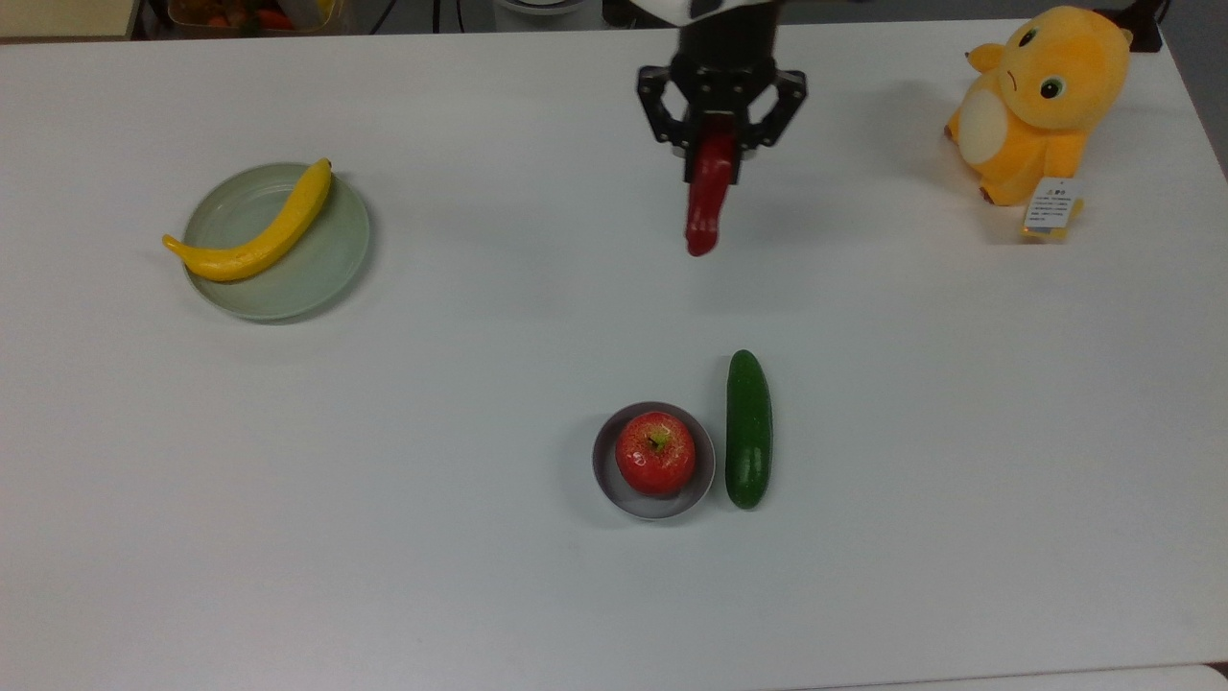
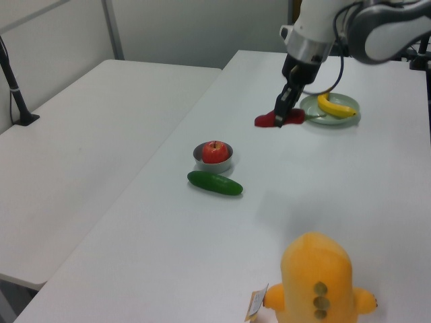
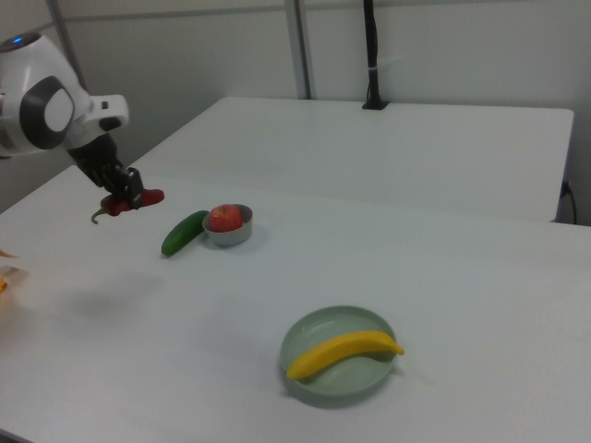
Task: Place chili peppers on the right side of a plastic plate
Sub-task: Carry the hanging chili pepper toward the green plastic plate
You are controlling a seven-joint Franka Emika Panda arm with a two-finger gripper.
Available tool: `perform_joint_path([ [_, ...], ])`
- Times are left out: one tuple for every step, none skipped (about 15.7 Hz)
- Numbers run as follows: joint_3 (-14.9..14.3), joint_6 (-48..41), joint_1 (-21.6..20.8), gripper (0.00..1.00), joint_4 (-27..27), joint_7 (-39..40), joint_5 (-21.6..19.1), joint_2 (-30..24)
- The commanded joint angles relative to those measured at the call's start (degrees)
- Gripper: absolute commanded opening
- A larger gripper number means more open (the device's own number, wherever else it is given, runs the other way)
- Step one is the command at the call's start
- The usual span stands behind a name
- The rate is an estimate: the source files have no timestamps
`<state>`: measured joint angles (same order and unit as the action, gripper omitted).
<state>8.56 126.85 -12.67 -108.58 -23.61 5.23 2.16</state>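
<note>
Pepper (image 1: 705,197) clamped in tool (image 1: 715,161)

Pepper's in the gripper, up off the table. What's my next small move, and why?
Probably carry on toward the top view's left: the gripper holds the pepper well short of the plate, whose near side is bare table. The banana fills only part of the plate, so stay beside it.

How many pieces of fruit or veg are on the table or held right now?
4: a banana on the plate, an apple in the grey bowl, a cucumber beside that bowl, and a chili held in the gripper above the table.
</note>
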Motion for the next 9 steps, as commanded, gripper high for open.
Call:
perform_joint_path([
  [-3.5, -1.5, 1.6, 0.11, -4.4, 8.6, -2.5, -5.7],
  [-4.9, -1.7, 2.2, 0.11, -5.1, 10.9, -2.6, -6.7],
  [-6.5, -2.9, 2.8, 0.11, -5.1, 13.9, -2.6, -7.8],
  [-8.6, -5.0, 3.2, 0.11, -5.0, 17.6, -2.6, -8.4],
  [-10.6, -6.5, 3.3, 0.11, -4.9, 21.6, -2.6, -9.3],
  [-12.9, -7.4, 3.3, 0.11, -5.1, 25.6, -2.6, -10.4],
  [-15.6, -7.7, 3.0, 0.11, -5.8, 28.5, -2.6, -11.2],
  [-17.6, -7.6, 3.1, 0.11, -6.0, 30.5, -2.6, -11.6],
  [-19.1, -7.5, 3.2, 0.11, -6.0, 32.1, -2.6, -11.5],
])
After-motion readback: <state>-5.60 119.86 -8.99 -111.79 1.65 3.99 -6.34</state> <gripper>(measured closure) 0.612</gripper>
